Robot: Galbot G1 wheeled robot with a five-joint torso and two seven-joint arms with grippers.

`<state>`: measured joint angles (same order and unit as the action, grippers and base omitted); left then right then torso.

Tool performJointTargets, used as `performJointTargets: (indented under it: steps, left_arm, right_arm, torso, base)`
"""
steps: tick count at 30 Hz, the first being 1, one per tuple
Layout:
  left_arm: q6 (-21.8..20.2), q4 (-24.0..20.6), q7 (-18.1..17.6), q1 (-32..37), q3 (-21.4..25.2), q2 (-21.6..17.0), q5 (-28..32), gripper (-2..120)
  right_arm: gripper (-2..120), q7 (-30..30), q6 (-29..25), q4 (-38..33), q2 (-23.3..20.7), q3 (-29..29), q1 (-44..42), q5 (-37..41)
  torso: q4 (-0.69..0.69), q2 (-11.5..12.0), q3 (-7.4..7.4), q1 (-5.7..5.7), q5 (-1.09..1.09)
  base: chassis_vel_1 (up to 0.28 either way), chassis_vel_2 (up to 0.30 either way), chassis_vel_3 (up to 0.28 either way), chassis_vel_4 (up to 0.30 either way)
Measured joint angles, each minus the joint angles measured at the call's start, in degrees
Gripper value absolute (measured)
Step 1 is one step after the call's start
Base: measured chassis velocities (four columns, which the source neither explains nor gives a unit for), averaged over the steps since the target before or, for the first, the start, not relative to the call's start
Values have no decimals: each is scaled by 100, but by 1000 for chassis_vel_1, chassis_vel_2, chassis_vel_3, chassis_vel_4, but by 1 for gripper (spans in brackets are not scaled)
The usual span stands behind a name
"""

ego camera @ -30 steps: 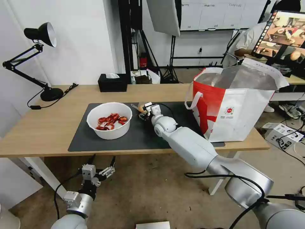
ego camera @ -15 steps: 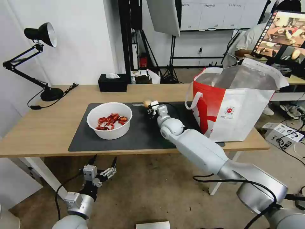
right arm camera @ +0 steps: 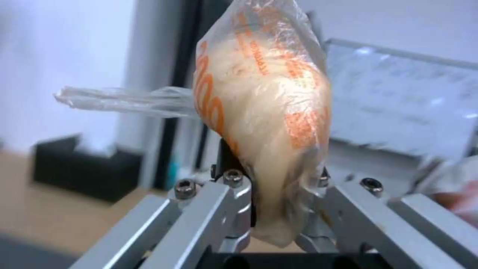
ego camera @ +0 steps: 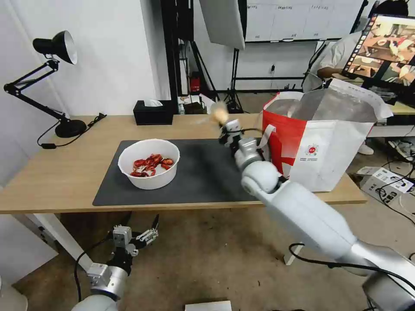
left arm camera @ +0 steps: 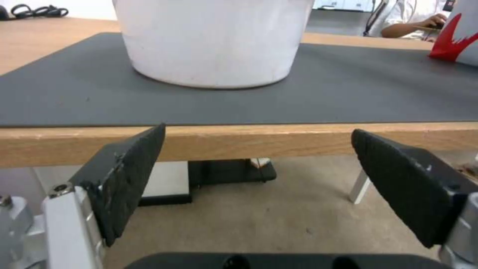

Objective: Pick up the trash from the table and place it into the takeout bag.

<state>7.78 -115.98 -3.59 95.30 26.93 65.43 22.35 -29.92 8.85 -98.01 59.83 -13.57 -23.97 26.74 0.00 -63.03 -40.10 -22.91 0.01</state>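
Right tool (ego camera: pixel 225 125) is up off the worktop (ego camera: pixel 65 172), clamped tight on the small knotted bag (right arm camera: pixel 264 112), yellowish lump pinched between its fingers and lifted clear, just left of the takeout bag (ego camera: pixel 320 147), whose mouth gapes ready to take it. The white bowl (ego camera: pixel 149 163) of crayfish shells sits on the grey mat (ego camera: pixel 207 172), waiting. Left tool (left arm camera: pixel 259 186) hangs below the near edge, jaws spread wide, holding nothing.

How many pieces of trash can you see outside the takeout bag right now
2. The white bowl of crayfish shells sits on the dark mat; the small knotted bag is held up by the right gripper, beside the takeout bag, whose inside is partly hidden.
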Motion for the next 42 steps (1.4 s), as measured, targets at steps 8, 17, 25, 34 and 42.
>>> performJointTargets:
  steps: [8,17,25,34,42]
  left_arm:
    - [-47,-6,-10,-7,-81,-21,-76,100]
    - [-47,4,-12,-15,-115,-12,-85,100]
    - [-47,11,-12,-50,-168,1,-90,100]
    - [-47,-15,-6,-51,-178,-23,-90,100]
    - [-47,-53,-2,-51,-188,-34,-86,100]
  right_arm:
    - [6,-506,144,-792,-640,784,-403,298]
    - [6,-521,-1,-794,-900,1244,-448,651]
    - [6,-612,29,-800,-1268,1575,-443,840]
    - [6,-1236,1058,-1146,-1727,1824,-668,1520]
    - [34,-1287,1429,-1283,-1937,1915,-839,2011]
  torso:
    - [0,0,0,0,0]
    - [0,0,-1,-1,0]
    - [0,0,-1,-1,-1]
    - [0,0,-1,-1,-1]
    - [0,0,-1,-1,-1]
  base:
    - [0,0,0,0]
    - [0,0,0,0]
    - [0,0,0,0]
    - [0,0,0,0]
    - [0,0,0,0]
